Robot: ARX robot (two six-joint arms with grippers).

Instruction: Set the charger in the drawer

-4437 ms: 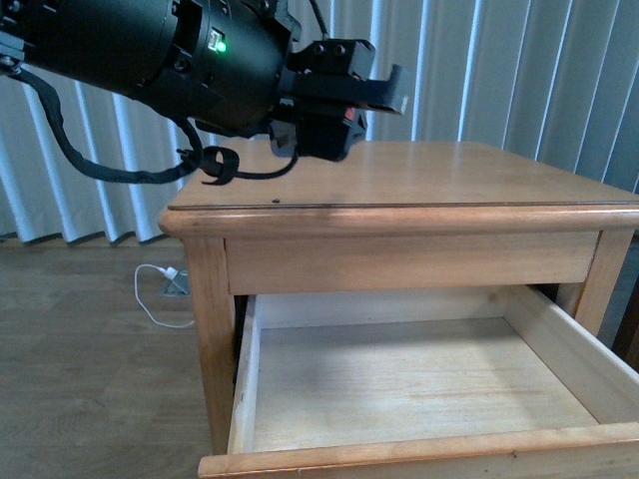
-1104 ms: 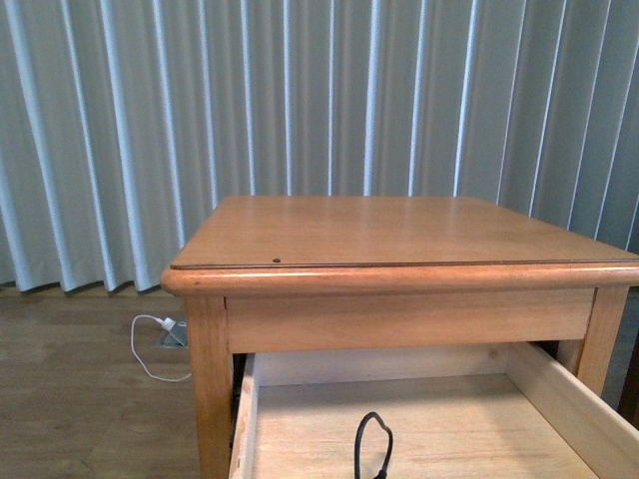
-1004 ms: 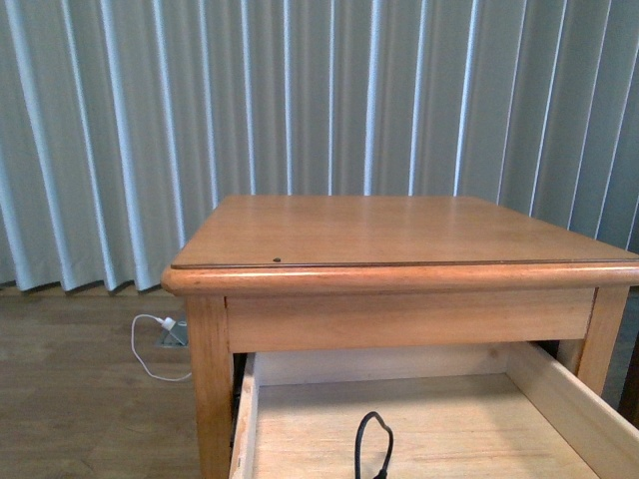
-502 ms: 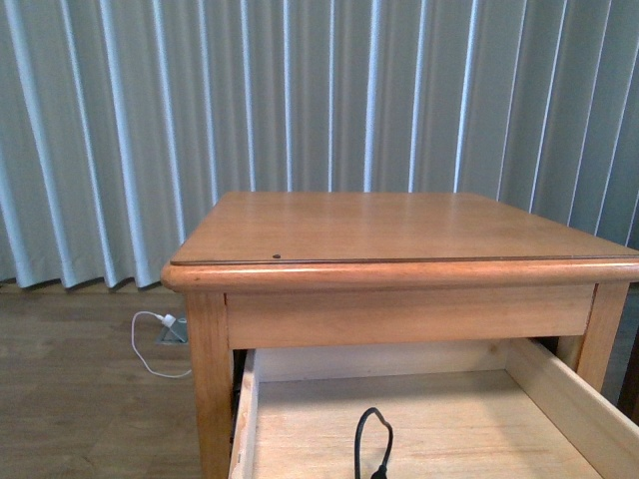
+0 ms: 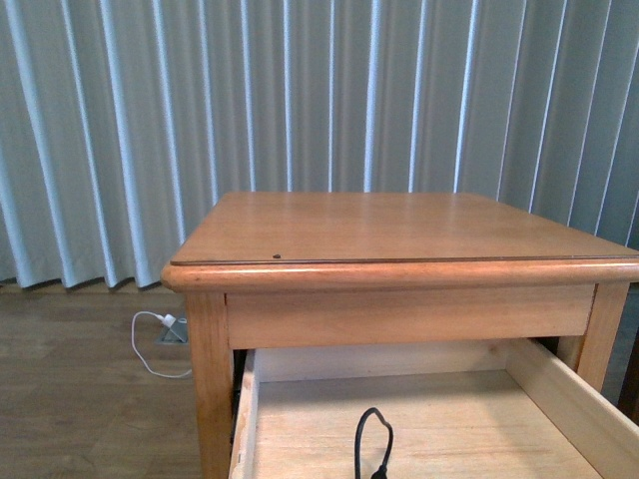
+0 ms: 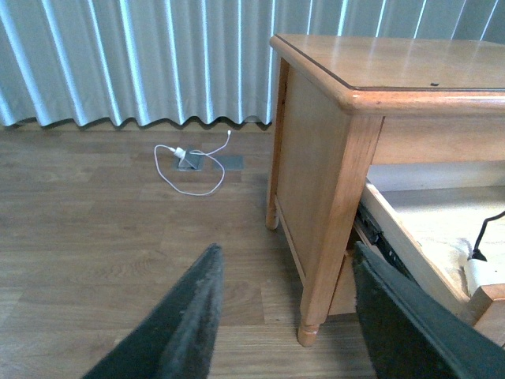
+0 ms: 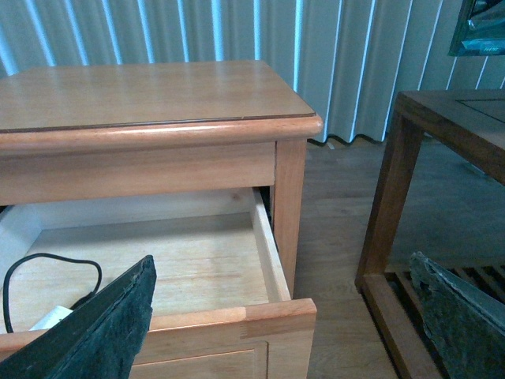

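Observation:
The drawer (image 5: 564,399) is pulled open under the table top, its pale wood inside showing. The charger lies inside it. Its black cable loop (image 5: 371,444) shows at the front view's lower edge. In the right wrist view the cable (image 7: 47,268) curls over the drawer floor, and the white block (image 7: 47,318) peeks out beside the near finger. My left gripper (image 6: 286,260) is open and empty over the floor, beside the table's front left leg. My right gripper (image 7: 282,268) is open and empty in front of the drawer's right front corner (image 7: 276,312). Neither gripper shows in the front view.
A white plug with a white cable (image 5: 160,334) lies on the wood floor left of the table, and also shows in the left wrist view (image 6: 185,158). A darker wooden table (image 7: 442,118) stands close on the right. Vertical blinds (image 5: 300,100) hang behind.
Earlier my left arm was over the table top with the black cable and the drawer was empty. Now the arm is out of the front view and the charger lies in the drawer.

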